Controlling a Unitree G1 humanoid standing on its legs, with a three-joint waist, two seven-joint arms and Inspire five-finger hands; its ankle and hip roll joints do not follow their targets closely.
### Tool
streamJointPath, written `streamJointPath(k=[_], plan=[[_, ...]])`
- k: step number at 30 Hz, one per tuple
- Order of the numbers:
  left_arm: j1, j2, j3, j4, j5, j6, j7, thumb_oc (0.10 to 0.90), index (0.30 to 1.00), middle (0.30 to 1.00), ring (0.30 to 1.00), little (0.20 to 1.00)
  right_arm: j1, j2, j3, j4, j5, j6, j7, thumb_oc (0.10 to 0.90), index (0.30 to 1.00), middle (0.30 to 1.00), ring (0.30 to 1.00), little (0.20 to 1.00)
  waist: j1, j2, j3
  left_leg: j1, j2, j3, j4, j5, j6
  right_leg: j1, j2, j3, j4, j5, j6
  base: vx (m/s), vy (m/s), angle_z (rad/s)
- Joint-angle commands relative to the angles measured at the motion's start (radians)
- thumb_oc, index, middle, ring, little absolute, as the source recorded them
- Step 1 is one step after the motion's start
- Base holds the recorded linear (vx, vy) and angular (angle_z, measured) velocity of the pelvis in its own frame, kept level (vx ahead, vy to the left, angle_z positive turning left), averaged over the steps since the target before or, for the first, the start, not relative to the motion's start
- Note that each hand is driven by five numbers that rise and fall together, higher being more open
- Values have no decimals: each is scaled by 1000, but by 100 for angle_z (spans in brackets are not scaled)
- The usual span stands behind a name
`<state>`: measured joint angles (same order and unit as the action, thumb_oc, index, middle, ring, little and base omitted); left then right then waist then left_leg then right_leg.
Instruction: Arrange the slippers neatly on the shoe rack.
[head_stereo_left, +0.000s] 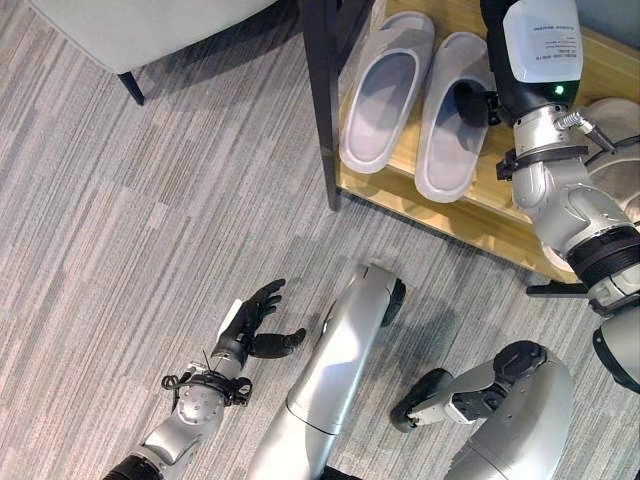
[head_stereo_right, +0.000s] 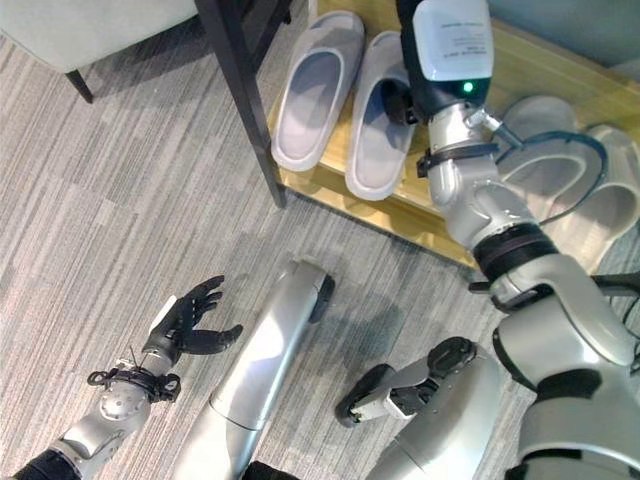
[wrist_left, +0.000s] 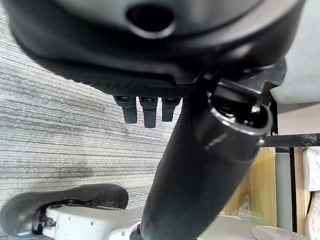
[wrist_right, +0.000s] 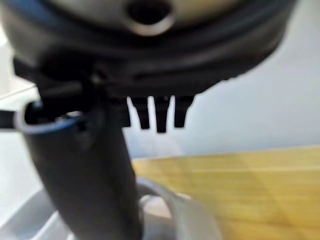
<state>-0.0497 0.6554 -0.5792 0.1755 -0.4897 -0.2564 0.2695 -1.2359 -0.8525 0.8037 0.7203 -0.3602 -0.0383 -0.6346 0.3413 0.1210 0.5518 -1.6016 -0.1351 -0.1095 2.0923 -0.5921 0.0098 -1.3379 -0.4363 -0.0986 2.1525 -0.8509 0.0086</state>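
Two light grey slippers (head_stereo_left: 385, 90) (head_stereo_left: 450, 115) lie side by side, toes inward, on the low wooden shelf of the shoe rack (head_stereo_left: 500, 215). My right arm reaches over the right one of the pair. In the right wrist view my right hand (wrist_right: 90, 175) hovers with straight fingers, open and empty, above a grey slipper (wrist_right: 170, 210) and the wooden shelf (wrist_right: 250, 175). Further right on the rack lie two more grey slippers (head_stereo_right: 540, 115) (head_stereo_right: 610, 190), partly hidden by my arm. My left hand (head_stereo_left: 250, 320) hangs open and empty low over the carpet.
A dark upright post (head_stereo_left: 322, 100) stands at the rack's left end, close to the left slipper. A grey upholstered seat (head_stereo_left: 150, 30) on a dark leg stands at the back left. Striped grey carpet (head_stereo_left: 120, 220) covers the floor.
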Motion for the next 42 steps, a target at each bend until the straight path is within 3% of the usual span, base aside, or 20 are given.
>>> streamJointPath(k=[1,12,23,24,28,29,30,34,42], plan=[[27,22,-6,-139,-6,-71,-1,800,900,900,900,900,-157,-54,26,-89,44,-26,-36,800,900,900,900,900,8,26,-32,32,22,-70,10,-217,-57,-45,13,10,50,121,-65,2,1,-10],[47,15,22,-131,-9,-59,-1,800,900,900,900,900,-115,-65,37,-238,66,-66,18,800,900,900,900,900,-24,-12,-32,32,51,-56,21,-217,-66,-96,24,43,81,113,-75,-23,3,-12],[65,-4,69,-131,11,-44,0,800,900,900,900,900,45,-64,-115,-491,49,-93,4,800,900,900,900,900,-64,-40,-32,32,61,-40,21,-210,-71,-125,34,57,97,110,-80,-29,-5,-4],[69,-13,75,-131,15,-40,6,800,900,900,900,900,117,-36,-177,-532,65,-95,-2,800,900,900,900,900,-75,-46,-32,32,64,-33,21,-211,-69,-130,37,62,98,112,-79,0,0,0],[72,-17,83,-130,22,-36,16,800,900,900,900,900,200,11,-259,-576,96,-103,-7,800,900,900,900,900,-84,-57,-32,32,68,-23,23,-213,-65,-137,42,71,100,113,-78,-11,17,-4],[65,-32,90,-128,27,-30,25,800,900,900,900,900,310,107,-350,-607,191,-131,-6,800,900,900,900,900,-100,-61,-32,32,75,-12,26,-217,-59,-148,49,78,102,115,-74,-14,28,-8],[66,-29,90,-128,28,-30,25,800,900,900,900,900,316,108,-356,-611,193,-131,-3,800,900,900,900,900,-99,-65,-32,32,75,-11,27,-217,-59,-149,49,80,104,114,-74,-17,40,-9],[59,-47,90,-125,29,-22,33,800,900,900,900,900,452,264,-437,-660,343,-188,12,800,900,900,900,900,-116,-70,-32,32,86,8,35,-224,-45,-166,58,89,107,115,-71,-6,42,-15],[49,-54,83,-120,33,-20,38,800,900,900,900,900,501,336,-407,-659,459,-207,84,800,900,900,900,900,-127,-87,-32,32,104,25,45,-230,-37,-191,65,109,116,113,-65,-3,33,-14]])
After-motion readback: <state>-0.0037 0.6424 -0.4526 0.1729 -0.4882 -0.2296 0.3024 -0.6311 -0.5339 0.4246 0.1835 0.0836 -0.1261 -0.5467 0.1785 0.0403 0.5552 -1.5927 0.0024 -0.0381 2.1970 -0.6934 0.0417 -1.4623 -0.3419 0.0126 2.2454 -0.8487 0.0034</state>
